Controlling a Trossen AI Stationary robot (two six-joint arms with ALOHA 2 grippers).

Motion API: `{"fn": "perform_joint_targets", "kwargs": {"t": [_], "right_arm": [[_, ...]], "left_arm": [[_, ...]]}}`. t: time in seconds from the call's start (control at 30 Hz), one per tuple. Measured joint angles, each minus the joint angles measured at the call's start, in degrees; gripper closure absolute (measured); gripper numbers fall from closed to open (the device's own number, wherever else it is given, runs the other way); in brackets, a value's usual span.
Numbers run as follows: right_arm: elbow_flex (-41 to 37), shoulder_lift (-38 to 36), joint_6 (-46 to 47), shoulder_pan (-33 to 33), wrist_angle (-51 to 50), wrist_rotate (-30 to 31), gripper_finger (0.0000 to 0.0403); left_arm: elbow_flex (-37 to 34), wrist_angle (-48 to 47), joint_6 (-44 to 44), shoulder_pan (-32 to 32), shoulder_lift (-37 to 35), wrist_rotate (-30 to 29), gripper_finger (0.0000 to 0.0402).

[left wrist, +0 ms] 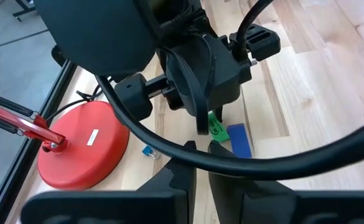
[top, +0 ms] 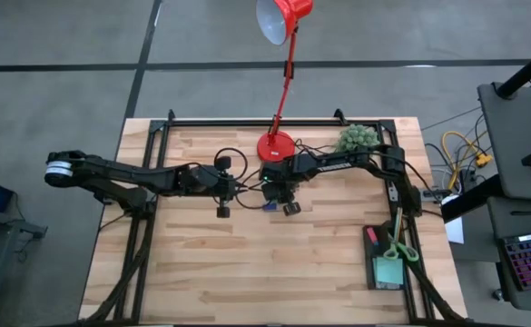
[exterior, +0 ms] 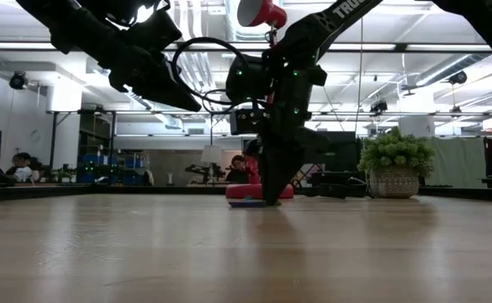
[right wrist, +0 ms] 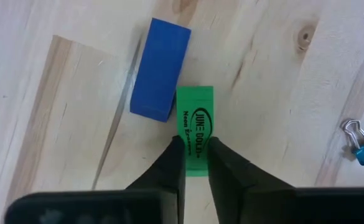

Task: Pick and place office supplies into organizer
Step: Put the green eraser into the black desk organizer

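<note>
RIGHT tool (right wrist: 194, 155): pinching green eraser (right wrist: 194, 127) across its narrow width, flat on worktop (top: 247, 263) beside blue eraser (right wrist: 160, 68) | LEFT tool (left wrist: 200, 152): pressed together, empty, nearby | organizer (top: 388, 263): worktop's right-hand near corner, well apart, so a carry is needed.

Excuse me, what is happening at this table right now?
The right gripper is down on the table, shut on a green eraser beside a blue eraser, near the red lamp. The left gripper hangs shut above them. The organizer already holds scissors and a sticky pad.
</note>
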Motion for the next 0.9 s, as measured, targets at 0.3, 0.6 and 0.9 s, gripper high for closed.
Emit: {"fn": "perform_joint_targets", "kwargs": {"t": [0.3, 0.6, 0.9], "right_arm": [[0.0, 0.0, 1.2, 0.0, -0.8, 0.1, 0.0357], [2.2, -0.3, 6.9, 0.0, -11.8, -3.9, 0.0363], [2.8, -3.8, 14.0, 2.4, -24.7, -4.4, 0.0365]], "left_arm": [[0.0, 0.0, 0.0, 0.0, 0.0, 0.0, 0.0379], [0.0, -2.9, 0.0, 0.0, 0.0, 0.1, 0.0379], [0.0, -3.0, 0.0, 0.0, 0.0, 0.1, 0.0379]]}}
